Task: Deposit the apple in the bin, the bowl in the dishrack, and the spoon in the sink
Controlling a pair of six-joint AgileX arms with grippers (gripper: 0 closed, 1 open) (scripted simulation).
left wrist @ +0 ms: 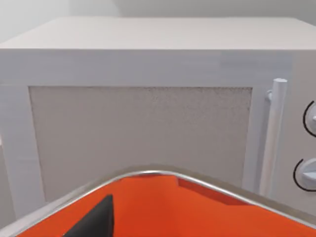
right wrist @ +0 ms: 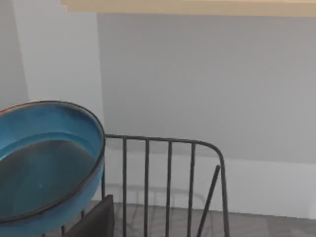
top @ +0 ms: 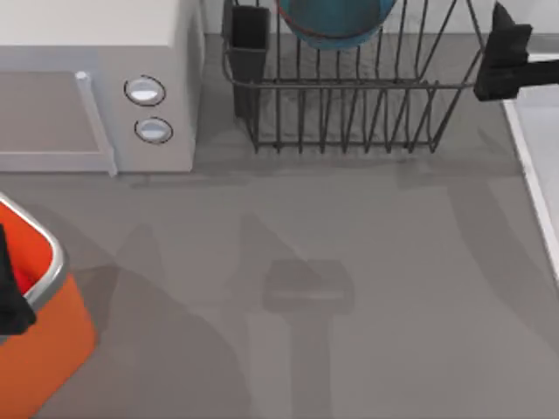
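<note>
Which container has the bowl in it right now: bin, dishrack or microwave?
The dishrack: the blue bowl sits among its dark wire bars. The orange bin holds none.

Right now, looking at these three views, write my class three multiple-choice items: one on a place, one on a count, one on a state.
1. The bowl lies A) inside the dishrack B) beside it C) beneath it.
2. The microwave has how many knobs? A) one B) two C) four.
3. The microwave's door is A) wide open B) shut C) missing.
Key: 1A, rack bars surround the bowl; 2B, two round knobs show beside the door; 3B, the door sits flush with its frame.
</note>
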